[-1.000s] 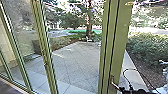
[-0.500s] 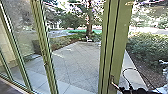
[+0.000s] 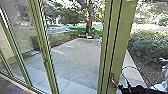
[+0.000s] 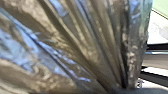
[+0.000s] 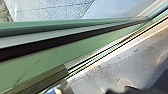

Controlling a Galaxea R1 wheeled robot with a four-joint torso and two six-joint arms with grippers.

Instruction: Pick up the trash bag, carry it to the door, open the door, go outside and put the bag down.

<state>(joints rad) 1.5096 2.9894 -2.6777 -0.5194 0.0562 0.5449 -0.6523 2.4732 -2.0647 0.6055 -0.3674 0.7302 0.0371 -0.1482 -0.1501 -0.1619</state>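
Head view, left to right. Far left you have tall glass panels (image 3: 18, 32) in slim green frames, with a dark, smooth floor (image 3: 11, 86) at their near edge. Your trash bag (image 4: 85, 47) is up close at the left wrist: glossy film, brown-grey with bluish glints, pleats drawn together like a fan. Reads as carried by the left gripper; its hold itself you cannot tell.

Centre, beyond the glass: pale paving (image 3: 70, 58) scored into diagonal slabs, rough-barked tree trunk (image 3: 89, 25) at the far side. Right of that, a broad, flat green door frame (image 3: 121, 42) with a bent metal handle (image 3: 113, 81). The right gripper (image 3: 119, 86) is at the handle, wide or narrow you cannot tell. Leafy hedge (image 3: 150, 46) far right.

Step in hand, my judgement: opening the door. Next move wants steady handle work, bag kept clear of the frame.
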